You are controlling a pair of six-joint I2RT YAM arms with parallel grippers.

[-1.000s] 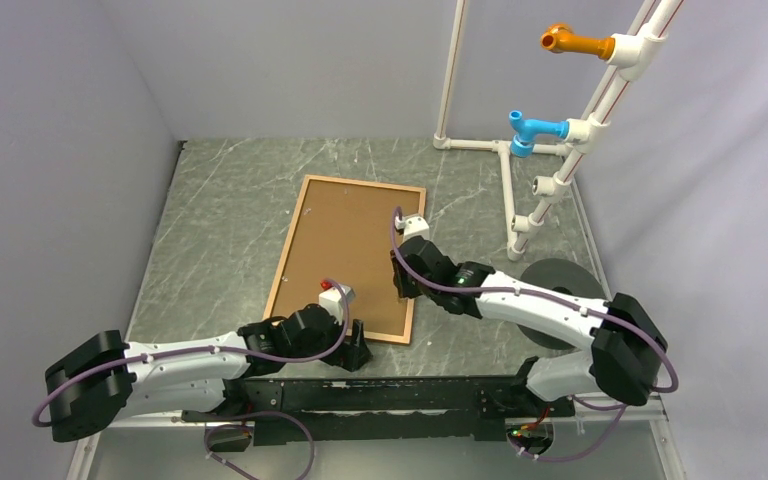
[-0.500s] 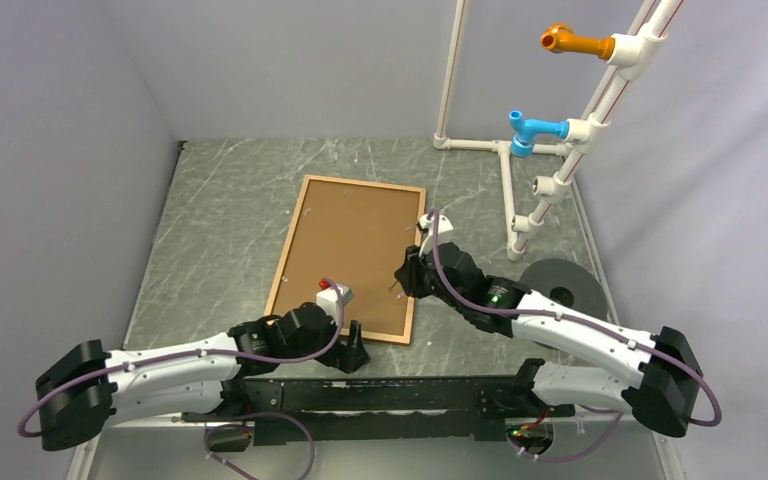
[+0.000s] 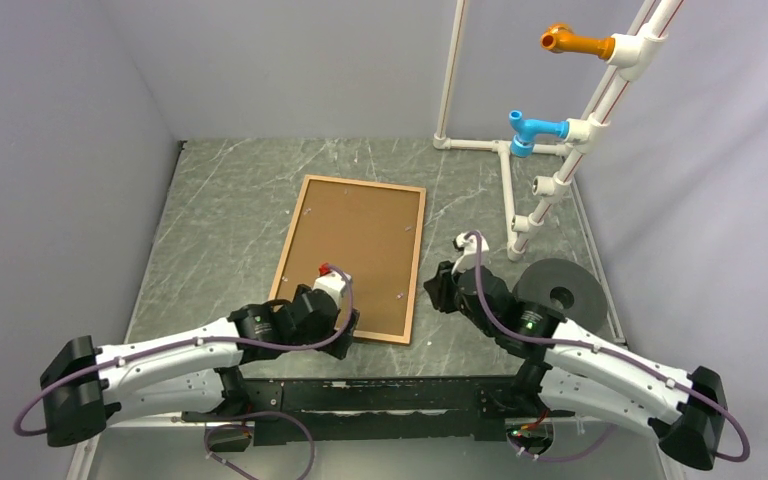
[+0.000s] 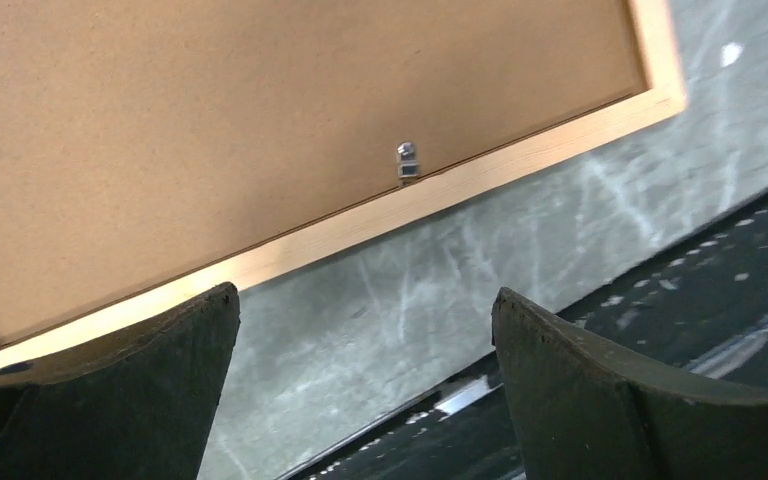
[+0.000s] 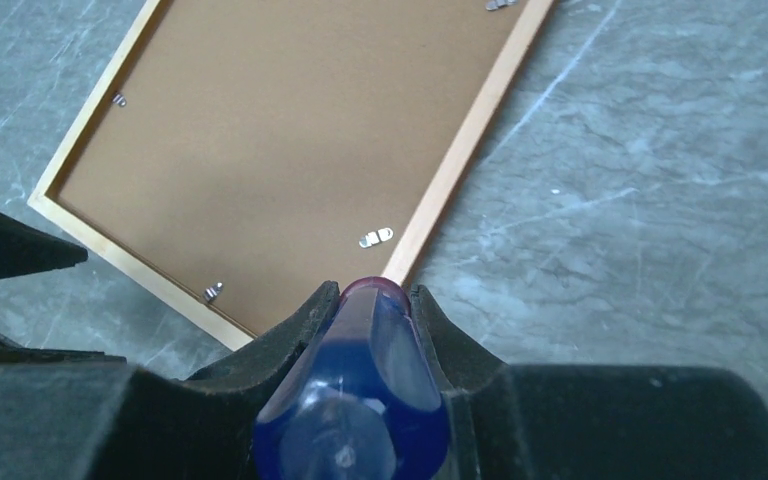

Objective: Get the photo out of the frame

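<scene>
Right wrist shows the right gripper (image 5: 370,296) pinching a blue tool (image 5: 355,400); the left gripper (image 4: 365,300) hangs spread over the frame (image 4: 520,158).

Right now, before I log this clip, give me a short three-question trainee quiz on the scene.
1. True or false: the frame lies with its brown backing board facing up.
2. The right gripper holds: A nothing; B a blue object; C a metal clip.
3. Fill in: the left gripper is ____.
Key: 1 true; 2 B; 3 open.
</scene>
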